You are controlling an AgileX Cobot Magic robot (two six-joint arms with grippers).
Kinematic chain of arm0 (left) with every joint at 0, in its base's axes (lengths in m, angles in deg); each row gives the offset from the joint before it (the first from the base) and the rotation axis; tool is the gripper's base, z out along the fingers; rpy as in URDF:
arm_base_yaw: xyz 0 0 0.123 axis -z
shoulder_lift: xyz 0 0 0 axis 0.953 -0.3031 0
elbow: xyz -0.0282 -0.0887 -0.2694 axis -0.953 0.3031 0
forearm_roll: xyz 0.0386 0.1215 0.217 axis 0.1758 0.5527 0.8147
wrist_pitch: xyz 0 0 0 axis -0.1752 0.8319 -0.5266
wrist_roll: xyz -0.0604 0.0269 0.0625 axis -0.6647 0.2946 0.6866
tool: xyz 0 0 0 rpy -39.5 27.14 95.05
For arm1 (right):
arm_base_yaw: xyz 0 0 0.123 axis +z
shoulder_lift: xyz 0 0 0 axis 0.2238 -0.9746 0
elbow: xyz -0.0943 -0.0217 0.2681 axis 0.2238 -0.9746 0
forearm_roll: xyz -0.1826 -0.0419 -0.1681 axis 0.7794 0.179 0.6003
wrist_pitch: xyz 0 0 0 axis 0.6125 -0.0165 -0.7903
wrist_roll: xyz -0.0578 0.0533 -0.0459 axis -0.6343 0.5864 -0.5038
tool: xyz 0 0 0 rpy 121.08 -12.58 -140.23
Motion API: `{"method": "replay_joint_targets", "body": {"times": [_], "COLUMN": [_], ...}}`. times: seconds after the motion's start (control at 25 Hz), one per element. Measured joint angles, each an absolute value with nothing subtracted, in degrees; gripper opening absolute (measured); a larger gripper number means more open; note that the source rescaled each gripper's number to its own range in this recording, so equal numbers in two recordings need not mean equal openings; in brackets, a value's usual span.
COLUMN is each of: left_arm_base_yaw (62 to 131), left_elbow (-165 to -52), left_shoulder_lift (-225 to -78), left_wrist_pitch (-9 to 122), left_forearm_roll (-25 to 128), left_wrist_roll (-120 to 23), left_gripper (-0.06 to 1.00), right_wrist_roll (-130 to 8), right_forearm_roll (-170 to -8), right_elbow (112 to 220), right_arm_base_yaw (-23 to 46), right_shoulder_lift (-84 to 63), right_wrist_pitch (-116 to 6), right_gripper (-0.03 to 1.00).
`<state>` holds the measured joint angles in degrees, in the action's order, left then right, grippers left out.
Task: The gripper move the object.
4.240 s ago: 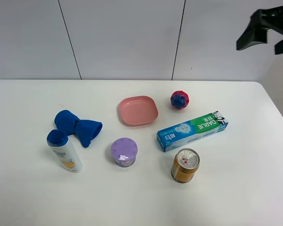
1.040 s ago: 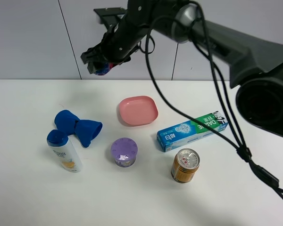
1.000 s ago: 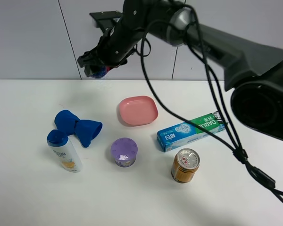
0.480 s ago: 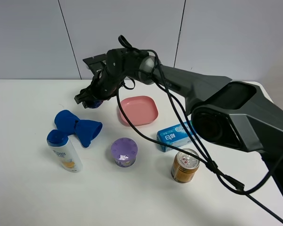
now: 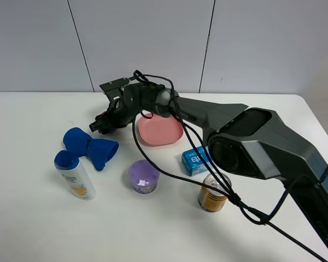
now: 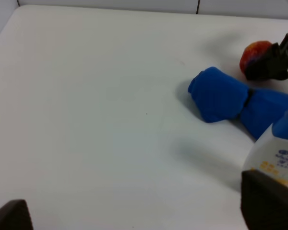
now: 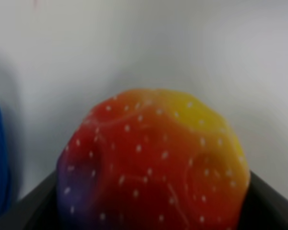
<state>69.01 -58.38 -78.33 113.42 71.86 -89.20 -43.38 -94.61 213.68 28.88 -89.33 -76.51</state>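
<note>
Small bumpy multicoloured ball (image 7: 153, 163), red running into orange, yellow and a purple-blue patch, pinched between the two black fingers (image 7: 31, 203) of the right claw (image 5: 100, 124). Narrowed onto the ball, one finger on either side. Down low at the white surface (image 5: 38, 109); touching or just above, cannot tell. Just behind the crumpled blue cloth (image 5: 90, 144), near but apart, and left of the shallow pink square dish (image 5: 167, 135) in the high view.

Open room: broad bare white left of the ball, out to the left edge, plus a strip behind, up to the far edge under the grey wall panels. Tighter toward the front, with the cloth close by and, just beside the cloth's front end, the white plastic bottle (image 5: 76, 177) with a blue cap. Right side taken up by the dark grey arm (image 5: 208, 112) and black cables, reaching in from the right across the dish.

Left claw (image 6: 139, 215) spread wide, holding nothing; only two dark fingertips (image 6: 269, 201) at the corners of its own wrist view, well apart from the ball.

Containers: dish plain pink inside over the visible part, far rim crossed by the arm. Round purple tub (image 5: 143, 176) with lid on, contents hidden. Bronze drink can (image 5: 210, 197) upright, top partly behind cables. Bottle capped. Teal toothpaste box (image 5: 194, 160) lying flat between dish and can, mostly hidden under the arm.
</note>
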Motion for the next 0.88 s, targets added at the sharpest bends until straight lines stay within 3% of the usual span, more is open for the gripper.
{"method": "replay_joint_targets", "body": {"times": [0.36, 0.4, 0.44, 0.52, 0.56, 0.68, 0.88], "left_arm_base_yaw": [69.0, 69.0, 69.0, 69.0, 69.0, 69.0, 69.0], "left_elbow": [-58.4, -58.4, -58.4, -58.4, -58.4, -58.4, -58.4], "left_shoulder_lift": [-78.3, -78.3, -78.3, -78.3, -78.3, -78.3, -78.3], "left_wrist_pitch": [113.4, 113.4, 113.4, 113.4, 113.4, 113.4, 113.4], "left_forearm_roll": [71.9, 71.9, 71.9, 71.9, 71.9, 71.9, 71.9], "left_wrist_roll": [-89.1, -89.1, -89.1, -89.1, -89.2, -89.2, -89.2], "left_gripper": [1.00, 1.00, 1.00, 1.00, 1.00, 1.00, 1.00], "right_wrist_roll": [-43.9, -44.0, -44.0, -43.7, -43.2, -42.0, -41.2], "right_forearm_roll": [-94.7, -94.7, -94.7, -94.7, -94.7, -93.8, -90.2], "right_elbow": [213.8, 213.8, 213.8, 213.8, 213.8, 213.8, 213.8], "right_arm_base_yaw": [28.9, 28.9, 28.9, 28.9, 28.9, 28.9, 28.9], "right_shoulder_lift": [-89.7, -89.7, -89.7, -89.7, -89.7, -87.3, -75.0], "right_wrist_pitch": [-76.0, -76.0, -75.9, -76.2, -76.9, -80.5, -86.6], "right_gripper": [0.01, 0.04, 0.21, 0.69, 0.82, 0.97, 1.00]}}
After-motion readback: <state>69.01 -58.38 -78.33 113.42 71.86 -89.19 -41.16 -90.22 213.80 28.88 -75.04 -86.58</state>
